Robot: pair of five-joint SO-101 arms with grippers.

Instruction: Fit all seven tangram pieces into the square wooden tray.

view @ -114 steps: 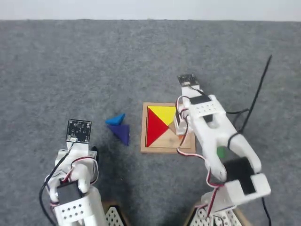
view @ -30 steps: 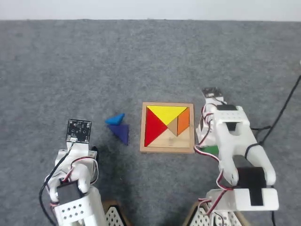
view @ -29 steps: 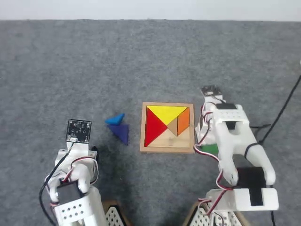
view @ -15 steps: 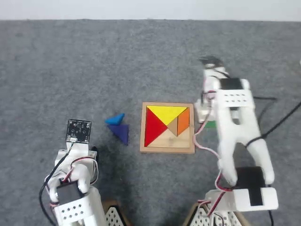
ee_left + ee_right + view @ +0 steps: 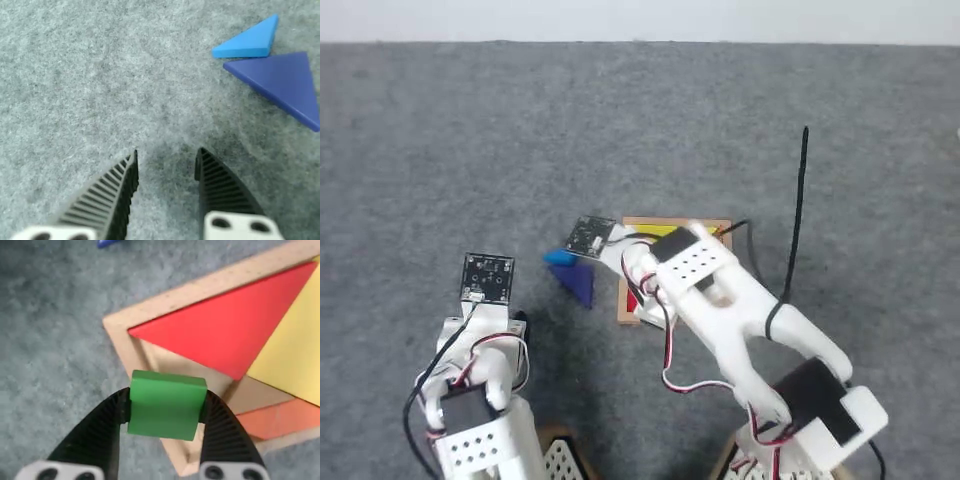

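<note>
My right gripper (image 5: 165, 396) is shut on a green piece (image 5: 165, 412) and holds it above a corner of the square wooden tray (image 5: 150, 310). In the tray lie a red triangle (image 5: 225, 345), a yellow triangle (image 5: 295, 355) and an orange piece (image 5: 280, 417), with bare wood between them. In the high view the right arm (image 5: 720, 300) stretches across the tray (image 5: 675, 221) to its near left corner. A light blue triangle (image 5: 563, 256) and a dark blue triangle (image 5: 578, 283) lie on the carpet left of the tray. My left gripper (image 5: 167, 154) stands open over bare carpet, short of both blue triangles (image 5: 250, 41).
Grey carpet covers the whole table. The left arm (image 5: 480, 370) sits at the near left. A black cable (image 5: 798, 220) rises from the right arm beside the tray's right side. Open carpet lies beyond the tray and to the far left.
The right arm has swung from the carpet right of the tray across to the tray's near left corner, carrying the green piece. The left arm has kept still.
</note>
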